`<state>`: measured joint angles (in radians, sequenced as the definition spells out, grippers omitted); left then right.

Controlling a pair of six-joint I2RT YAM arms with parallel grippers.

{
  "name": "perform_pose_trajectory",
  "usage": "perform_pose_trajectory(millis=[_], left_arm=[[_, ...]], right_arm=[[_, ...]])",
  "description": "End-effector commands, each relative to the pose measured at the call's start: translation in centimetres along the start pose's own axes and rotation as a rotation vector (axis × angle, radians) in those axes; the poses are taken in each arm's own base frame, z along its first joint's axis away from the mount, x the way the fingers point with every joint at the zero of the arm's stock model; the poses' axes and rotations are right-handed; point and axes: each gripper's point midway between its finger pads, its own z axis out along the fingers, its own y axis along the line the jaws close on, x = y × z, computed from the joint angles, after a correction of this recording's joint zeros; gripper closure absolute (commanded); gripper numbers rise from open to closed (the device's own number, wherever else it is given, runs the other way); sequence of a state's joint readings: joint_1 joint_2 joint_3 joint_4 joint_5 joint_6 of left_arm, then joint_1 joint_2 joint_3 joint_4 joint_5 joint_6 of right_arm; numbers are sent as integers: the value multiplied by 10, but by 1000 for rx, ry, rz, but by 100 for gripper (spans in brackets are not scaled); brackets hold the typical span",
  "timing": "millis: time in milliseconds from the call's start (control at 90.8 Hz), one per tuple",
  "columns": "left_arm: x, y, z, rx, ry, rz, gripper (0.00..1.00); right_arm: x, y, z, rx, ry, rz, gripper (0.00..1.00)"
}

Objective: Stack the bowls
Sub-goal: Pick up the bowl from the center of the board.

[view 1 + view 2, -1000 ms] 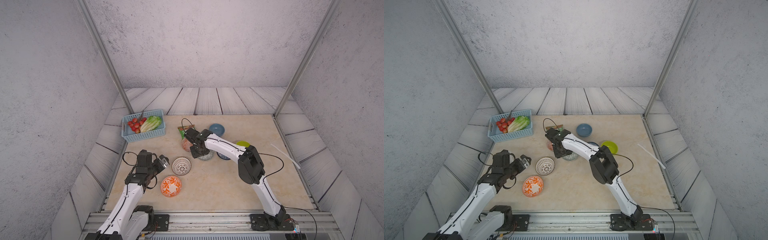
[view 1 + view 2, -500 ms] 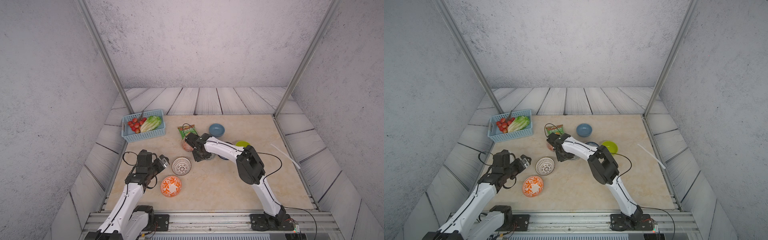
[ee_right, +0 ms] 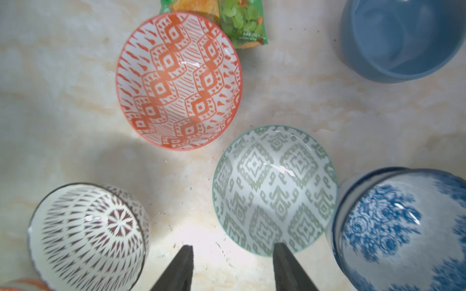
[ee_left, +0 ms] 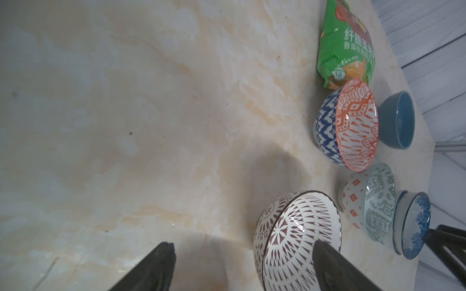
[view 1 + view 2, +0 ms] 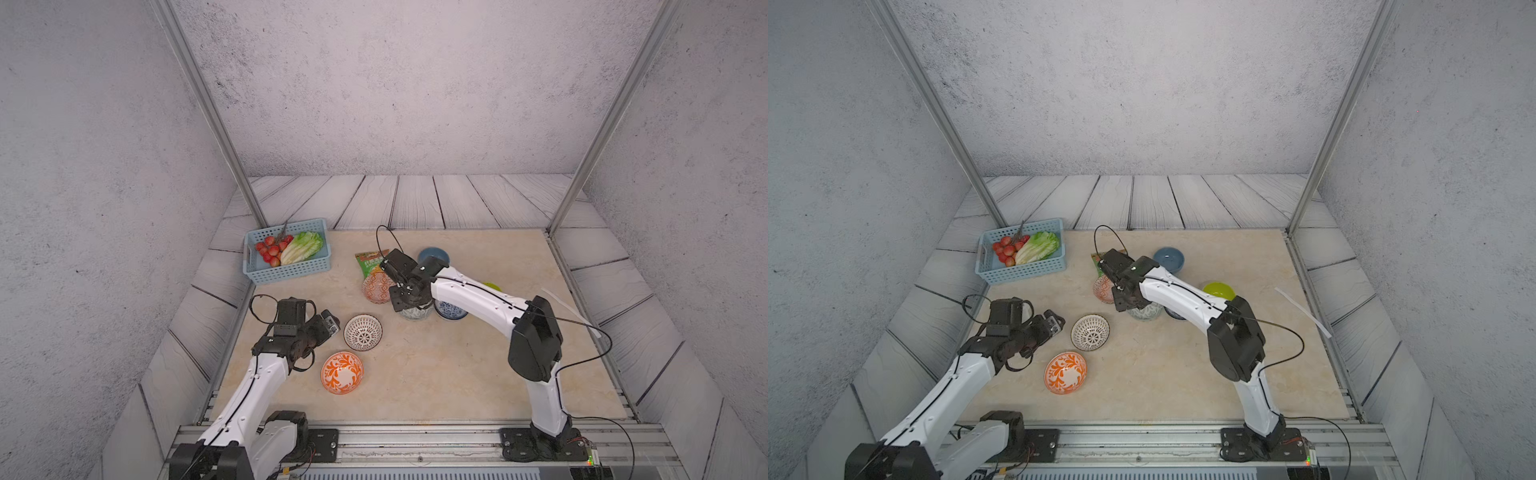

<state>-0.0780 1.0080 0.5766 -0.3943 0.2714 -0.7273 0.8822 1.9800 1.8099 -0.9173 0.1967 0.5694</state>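
My left gripper (image 5: 331, 325) (image 4: 243, 248) is open, its jaws straddling the near wall of the dark-lattice white bowl (image 5: 363, 332) (image 4: 290, 234). The orange-scroll bowl (image 5: 341, 372) sits nearer the front. My right gripper (image 5: 400, 302) (image 3: 233, 254) hangs open and empty, with one finger over the rim of the grey-green bowl (image 3: 274, 191) (image 5: 417, 312). Around it stand the orange-geometric bowl (image 3: 176, 80) (image 5: 375, 286), a blue-floral bowl (image 3: 393, 226) (image 5: 451, 310) showing a doubled rim, the slate-blue bowl (image 5: 434, 254) and the lime-green bowl (image 5: 1219, 291), which my right arm partly hides.
A green snack bag (image 5: 366, 262) lies just behind the orange-geometric bowl. At the back left stands a blue basket (image 5: 291, 274) with lettuce and strawberries. A white strip (image 5: 569, 305) lies near the right edge. Bare tabletop (image 5: 436, 374) stretches along the front.
My right gripper has risen, still over the grey-green bowl, and its jaws stand a little wider. The left arm has stayed in place.
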Motion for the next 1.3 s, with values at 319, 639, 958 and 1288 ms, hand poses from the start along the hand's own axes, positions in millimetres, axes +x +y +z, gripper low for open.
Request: perform_pose_trajectory(millis=[319,639,958,1288], left_arm=[[13,-6,26,-56,235,52,30],[21,-17,33,-90,251,141,40],[27,-29,46,-108,294,203,61],[31,-31,54,-138,331,224,100]], right_arm=[[66,-67,-57,-14,-255,106,47],[67,-65,-59,-64,-309,122,46],[69,-68,-62,-78,-332,137,47],[70,-72,-68,-82,-361,150,47]])
